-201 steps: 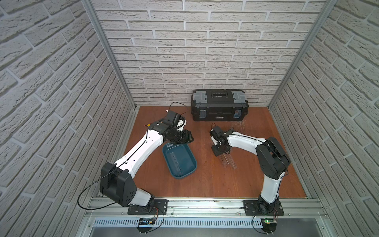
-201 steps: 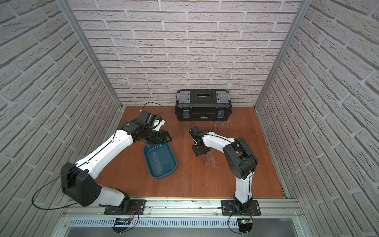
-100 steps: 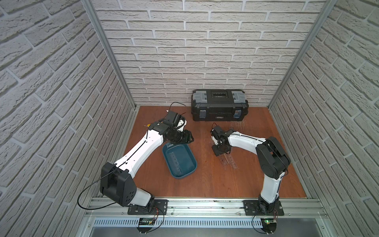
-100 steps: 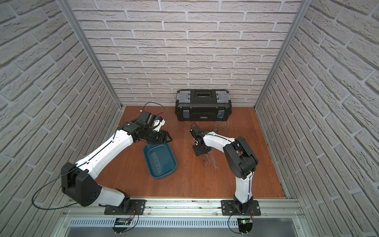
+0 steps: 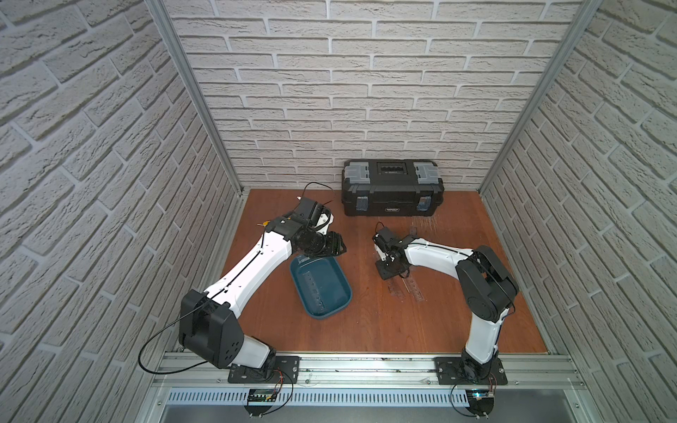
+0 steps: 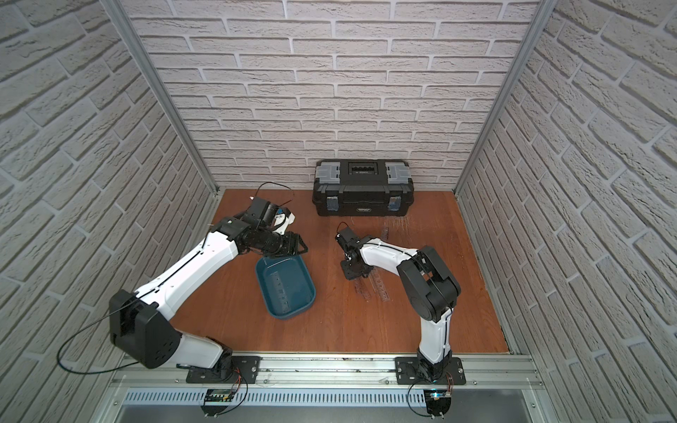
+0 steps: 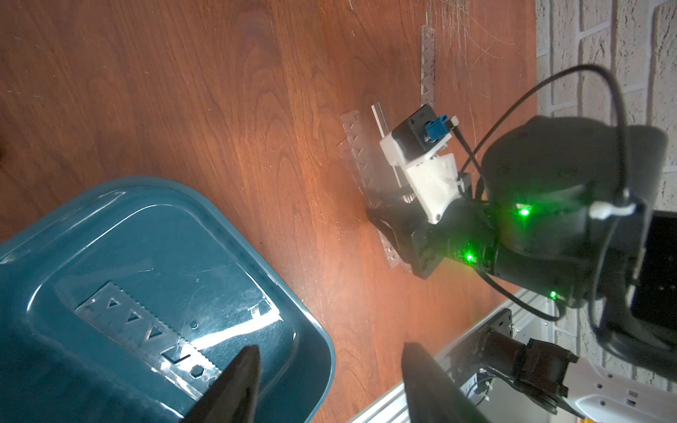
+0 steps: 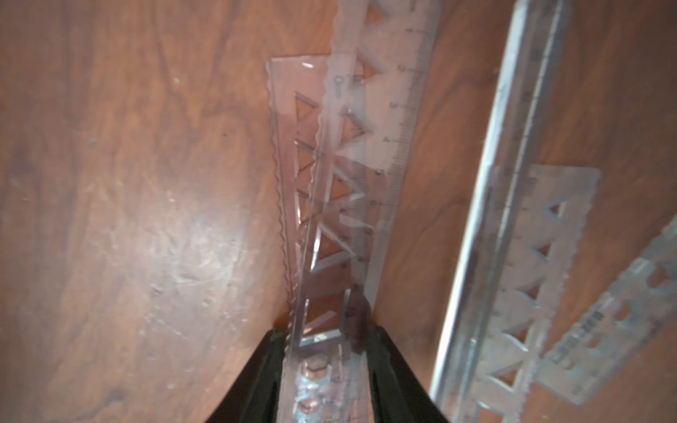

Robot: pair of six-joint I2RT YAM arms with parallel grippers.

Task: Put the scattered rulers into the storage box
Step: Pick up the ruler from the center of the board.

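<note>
The left tool (image 7: 328,353) is hovering, jaws wide apart and empty, over one end of the teal storage box (image 5: 331,282), where one clear ruler (image 7: 146,329) is already lying. Further right, the right tool (image 8: 325,335) is reaching down to the wooden surface (image 5: 384,322), jaws sitting against both long edges of a second ruler (image 8: 329,227); whether it is gripping, I cannot tell. More rulers (image 8: 513,256) are lying just beside it. The pickup is still under way; the ruler has yet to be lifted and carried leftward into the box. Scale numerals are showing faintly; other print, and the black toolbox (image 5: 392,190) label, is unreadable.
</note>
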